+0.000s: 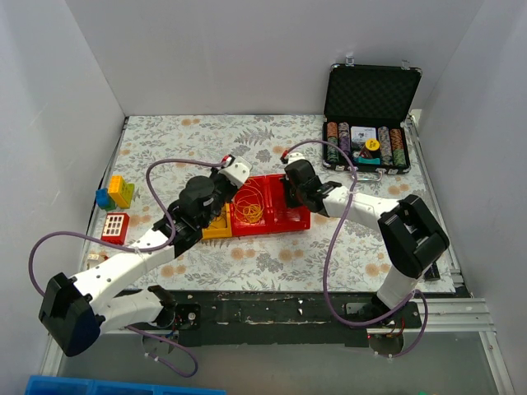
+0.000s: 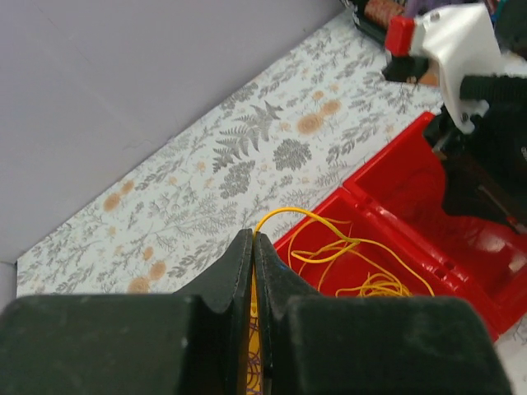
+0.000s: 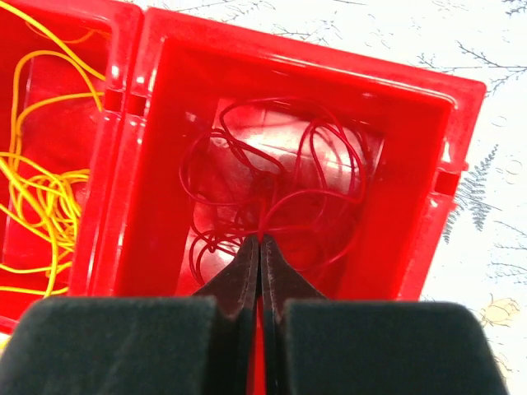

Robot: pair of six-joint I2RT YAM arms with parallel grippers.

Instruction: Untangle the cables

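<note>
At the near edge of the desk [image 1: 272,263], two robot arms lean in from their bases over a pair of joined red bins [image 1: 292,220], with mauve hoses [image 1: 327,263] looping alongside.

The left hand [image 2: 254,240] hangs at the far-left corner of the left bin. Its fingers are pressed together with barely a gap, nipping one strand of the yellow cables [image 2: 346,263]. That strand arcs up from the fingertips and drops over the rim into the loose yellow heap in the bin. The right hand [image 3: 260,240] reaches into the right bin. Its fingers are closed tight, and their tips meet on a strand where the red cables [image 3: 272,189] cross in a knot of loops on the bin floor.

The grips make sense for wire this fine, since only the very tips, squeezed flat, can catch a single strand. Each hand takes one strand, probably so it can be drawn clear of its heap without dragging the rest. The colours lie apart, yellow in one bin and red in the next, which suggests the sorting is well along. Both heaps look snarled, so untangling remains to be done.

Toy blocks [image 1: 119,191] sit at the left edge, well apart from the bins. In the far right corner an open chip case [image 1: 372,95] stands clear of both arms.
</note>
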